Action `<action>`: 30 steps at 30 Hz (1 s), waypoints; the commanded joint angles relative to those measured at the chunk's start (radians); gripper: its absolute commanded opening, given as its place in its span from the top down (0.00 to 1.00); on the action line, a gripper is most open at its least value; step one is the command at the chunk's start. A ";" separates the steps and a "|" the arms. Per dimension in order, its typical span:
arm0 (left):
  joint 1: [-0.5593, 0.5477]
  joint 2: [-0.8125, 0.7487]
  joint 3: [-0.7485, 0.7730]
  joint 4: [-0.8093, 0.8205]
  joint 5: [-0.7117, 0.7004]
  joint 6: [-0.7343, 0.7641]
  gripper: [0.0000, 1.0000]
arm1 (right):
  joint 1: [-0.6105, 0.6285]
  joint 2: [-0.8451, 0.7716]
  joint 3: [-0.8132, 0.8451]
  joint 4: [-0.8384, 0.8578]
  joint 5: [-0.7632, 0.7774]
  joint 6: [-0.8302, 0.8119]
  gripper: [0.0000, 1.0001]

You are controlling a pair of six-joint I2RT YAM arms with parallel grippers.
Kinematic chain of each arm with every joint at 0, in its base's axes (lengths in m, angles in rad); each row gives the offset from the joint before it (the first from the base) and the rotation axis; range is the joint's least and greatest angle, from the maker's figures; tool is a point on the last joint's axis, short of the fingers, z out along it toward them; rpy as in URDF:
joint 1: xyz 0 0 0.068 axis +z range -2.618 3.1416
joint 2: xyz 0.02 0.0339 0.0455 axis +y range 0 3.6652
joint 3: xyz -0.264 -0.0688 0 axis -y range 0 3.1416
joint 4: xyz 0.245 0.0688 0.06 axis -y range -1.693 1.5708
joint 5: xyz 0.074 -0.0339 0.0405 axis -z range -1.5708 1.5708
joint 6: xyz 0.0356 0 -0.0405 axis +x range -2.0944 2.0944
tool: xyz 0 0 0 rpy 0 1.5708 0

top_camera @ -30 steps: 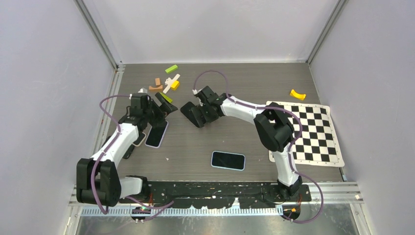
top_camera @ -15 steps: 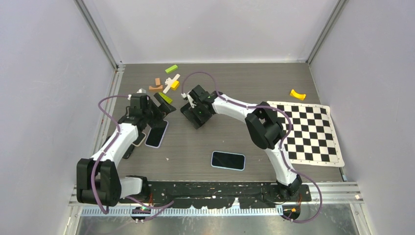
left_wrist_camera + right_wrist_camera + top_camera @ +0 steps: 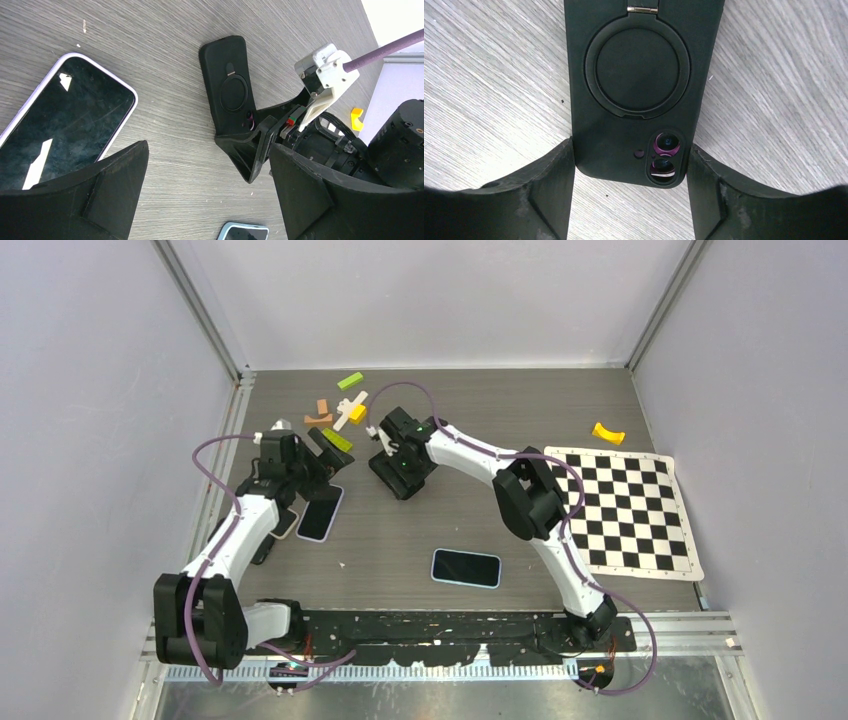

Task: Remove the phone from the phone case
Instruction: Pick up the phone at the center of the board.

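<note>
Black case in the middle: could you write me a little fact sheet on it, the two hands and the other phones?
case: black, ring stand, lying back up on the table
phone inside: yes, lenses show through the cutout
right hand: fingers flank the case's lens end; they squeeze it
left hand: open, empty, by a lilac phone
blue phone: screen up, near the arm bases
</note>
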 commanded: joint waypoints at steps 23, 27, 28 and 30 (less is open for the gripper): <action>-0.004 0.138 0.031 0.149 0.279 -0.016 0.07 | -0.224 -0.402 -0.745 1.251 -0.745 1.194 0.69; -0.033 0.182 0.052 0.153 0.276 -0.021 0.06 | -0.224 -0.372 -0.813 1.474 -0.781 1.339 0.70; -0.035 0.191 0.054 0.155 0.274 -0.028 0.06 | -0.223 -0.368 -0.827 1.484 -0.783 1.340 0.71; -0.035 0.209 0.059 0.165 0.267 -0.041 0.06 | -0.222 -0.373 -0.846 1.472 -0.780 1.314 0.72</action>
